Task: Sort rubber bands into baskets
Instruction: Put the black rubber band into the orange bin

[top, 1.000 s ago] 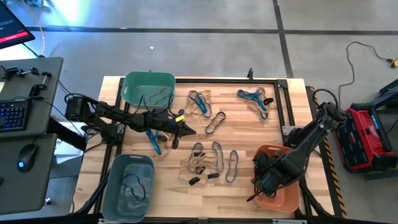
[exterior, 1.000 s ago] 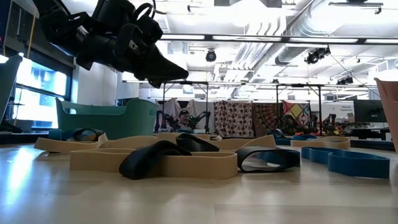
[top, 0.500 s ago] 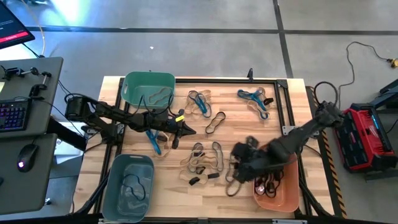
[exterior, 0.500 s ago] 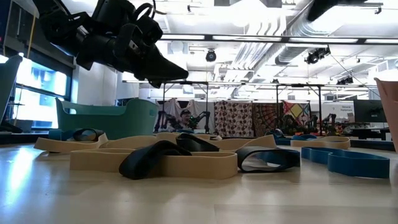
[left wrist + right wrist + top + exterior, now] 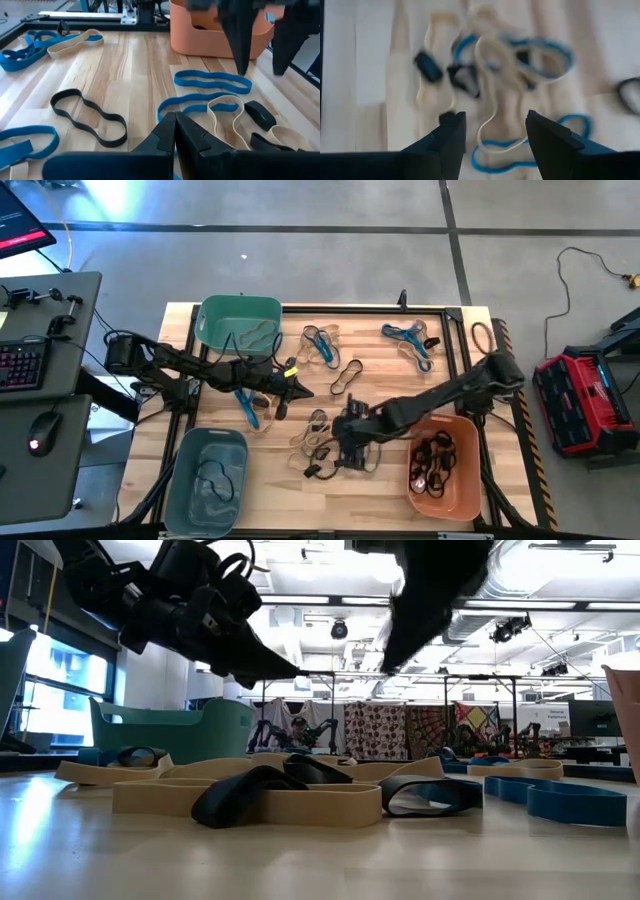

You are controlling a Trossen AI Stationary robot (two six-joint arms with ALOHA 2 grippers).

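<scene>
High view: wooden table (image 5: pixel 220 315) with black frame. Teal-green basket (image 5: pixel 239 323) at 11 o'clock of the tabletop, a tan band inside it; grey-blue basket (image 5: pixel 205 480) at 7 o'clock, dark bands in it; orange basket (image 5: pixel 443 470) at 5 o'clock, holding a clump of black bands. Loose rubber bands (image 5: pixel 330 435) cluster at table centre, tan, blue and black mixed; two smaller groups at 12 and 1 o'clock; one black band (image 5: pixel 346 377) lies alone between them and the centre. Left gripper (image 5: pixel 300 389) reaches in from 9 o'clock, jaws closed to a point, nothing held, over bare wood just beside a blue band (image 5: pixel 247 408). Right gripper (image 5: pixel 345 448) extends from 3 o'clock over the central cluster, jaws half open, nothing in them. Low view: tan, black and blue bands lie flat on the wood; the left gripper (image 5: pixel 285 667) hangs at 10 o'clock above them, the right gripper (image 5: pixel 392 662) at 12 o'clock, both clear of the surface; the teal-green basket (image 5: pixel 170 730) stands behind at 9 o'clock. Left wrist view: left gripper (image 5: pixel 175 120) fingertips pressed together, empty; ahead lie blue and tan bands, a black band (image 5: pixel 89 116) toward 9 o'clock, the orange basket (image 5: pixel 220 36) beyond, and the right gripper's (image 5: pixel 261 70) two dark fingers apart, pointing down. Right wrist view: right gripper (image 5: pixel 495 117) half open above a tangle of tan, blue and black bands, empty.
</scene>
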